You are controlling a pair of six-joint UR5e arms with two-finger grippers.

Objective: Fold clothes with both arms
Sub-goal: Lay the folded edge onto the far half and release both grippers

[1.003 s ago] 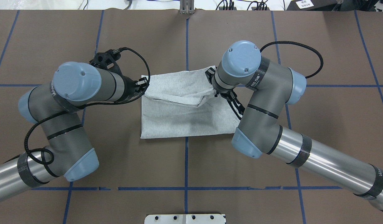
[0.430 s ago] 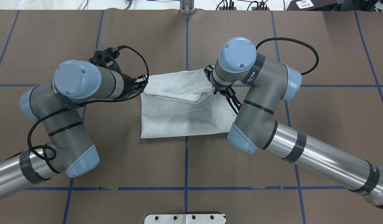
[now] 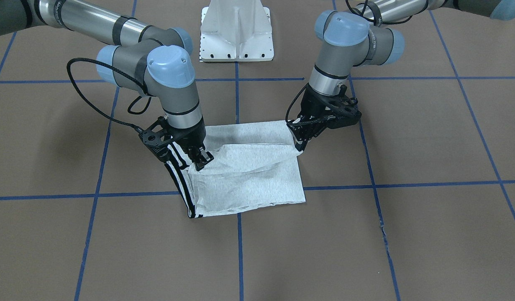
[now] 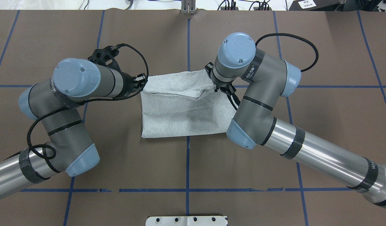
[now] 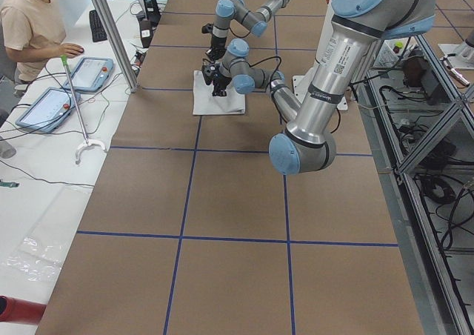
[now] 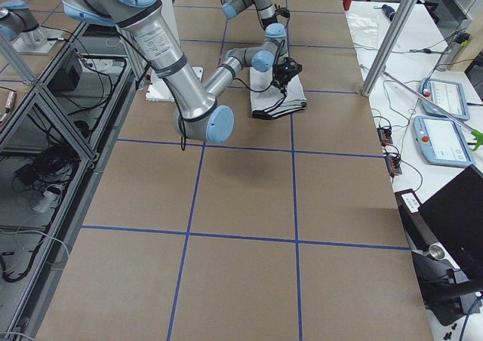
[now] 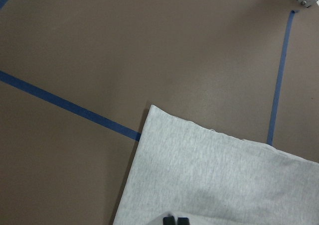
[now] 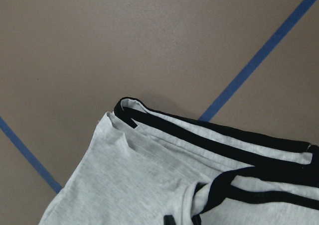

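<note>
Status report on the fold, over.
Both shut: left hand on T-shirt corner, right hand on striped corner. Held edge lifted, rest flat on table. Only the white pedestal nearby, apart.

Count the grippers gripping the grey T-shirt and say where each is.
2. The left gripper pinches the T-shirt at one end of its lifted fold; the right gripper pinches the black-striped end.

left arm, right arm: silver tubes | grey joints | light-blue caps | black cables

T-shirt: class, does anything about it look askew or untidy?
Yes. The T-shirt has its lifted fold sagging between the right gripper and left gripper, and a black-striped sleeve edge sticks out beside the right gripper.
</note>
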